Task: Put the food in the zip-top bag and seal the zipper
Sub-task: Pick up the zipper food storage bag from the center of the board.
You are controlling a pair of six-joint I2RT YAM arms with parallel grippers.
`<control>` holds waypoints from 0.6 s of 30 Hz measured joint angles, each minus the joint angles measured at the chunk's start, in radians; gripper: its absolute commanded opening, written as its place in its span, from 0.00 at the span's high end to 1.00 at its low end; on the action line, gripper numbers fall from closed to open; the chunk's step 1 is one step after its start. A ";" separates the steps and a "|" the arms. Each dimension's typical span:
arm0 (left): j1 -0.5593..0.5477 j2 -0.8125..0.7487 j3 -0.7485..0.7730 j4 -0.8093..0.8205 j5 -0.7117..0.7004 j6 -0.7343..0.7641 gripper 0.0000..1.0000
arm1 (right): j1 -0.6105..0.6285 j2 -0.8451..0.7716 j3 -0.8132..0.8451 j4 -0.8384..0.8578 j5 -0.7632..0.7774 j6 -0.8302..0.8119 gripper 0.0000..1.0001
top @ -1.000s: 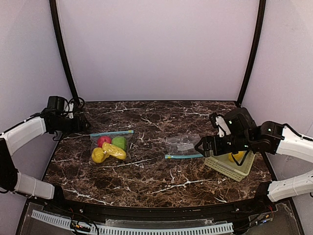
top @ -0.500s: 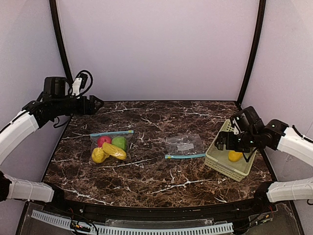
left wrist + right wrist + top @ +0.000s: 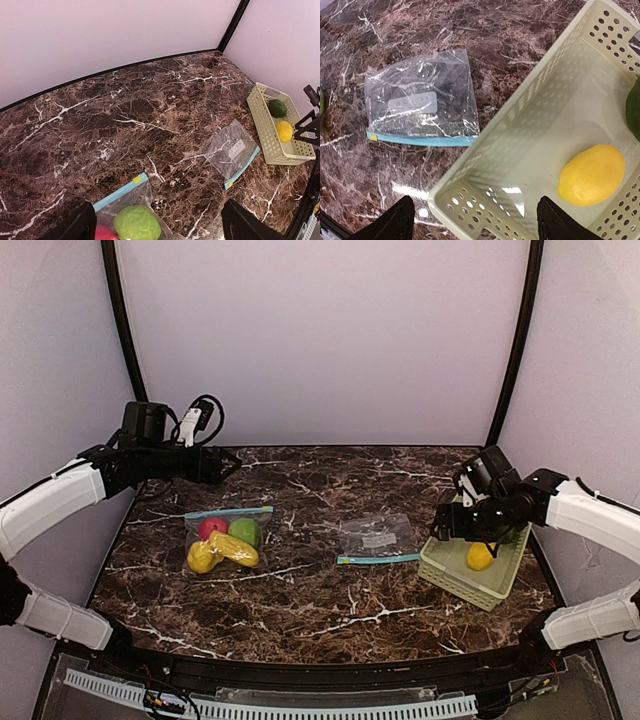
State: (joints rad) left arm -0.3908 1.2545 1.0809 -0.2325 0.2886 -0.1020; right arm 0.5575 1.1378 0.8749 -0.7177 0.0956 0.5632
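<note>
- Marble-look worktop (image 3: 300, 590), pale green basket (image 3: 455, 575) as reference.
- Inside basket: yellow piece (image 3: 591, 175) and dark green piece (image 3: 634, 107), close together.
- Just beside basket: empty zip-top bag (image 3: 375, 538), lying flat.
- Well apart from basket, beyond that: second bag (image 3: 222, 558) holding red ball (image 3: 211, 527), light green ball (image 3: 243, 530), yellow pieces (image 3: 232, 548).
- Right end effector (image 3: 475, 220) over basket, fingers spread, gripping nothing.
- Left end effector (image 3: 225, 465) far from basket, raised behind second bag, fingers spread, gripping nothing.
</note>
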 measured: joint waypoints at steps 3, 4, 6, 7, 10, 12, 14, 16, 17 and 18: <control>0.000 -0.005 -0.024 0.001 0.002 -0.010 0.13 | 0.028 0.084 0.064 0.024 -0.008 -0.039 0.20; 0.000 -0.007 -0.031 0.001 0.002 -0.013 0.13 | 0.050 0.119 0.093 0.034 -0.008 -0.057 0.21; 0.000 -0.010 -0.034 0.000 -0.001 -0.015 0.13 | 0.085 0.177 0.139 0.047 -0.013 -0.081 0.24; 0.000 -0.011 -0.034 0.000 -0.002 -0.015 0.13 | 0.103 0.212 0.169 0.051 -0.014 -0.093 0.26; 0.000 -0.018 -0.034 -0.001 -0.017 -0.014 0.13 | 0.140 0.325 0.250 0.079 -0.022 -0.125 0.31; 0.000 -0.024 -0.034 -0.002 -0.030 -0.013 0.13 | 0.159 0.409 0.301 0.100 -0.033 -0.137 0.32; 0.000 -0.030 -0.034 -0.002 -0.044 -0.013 0.13 | 0.178 0.490 0.344 0.116 -0.042 -0.142 0.33; 0.000 -0.032 -0.034 -0.003 -0.051 -0.012 0.13 | 0.198 0.564 0.383 0.128 -0.050 -0.143 0.33; 0.000 -0.032 -0.034 -0.003 -0.051 -0.012 0.13 | 0.206 0.592 0.397 0.133 -0.053 -0.143 0.33; 0.000 -0.032 -0.034 -0.003 -0.051 -0.012 0.12 | 0.217 0.626 0.420 0.134 -0.054 -0.143 0.33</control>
State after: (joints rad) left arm -0.3908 1.2224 1.0466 -0.2356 0.2379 -0.1139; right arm 0.7742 1.7638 1.2949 -0.5835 0.0418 0.4198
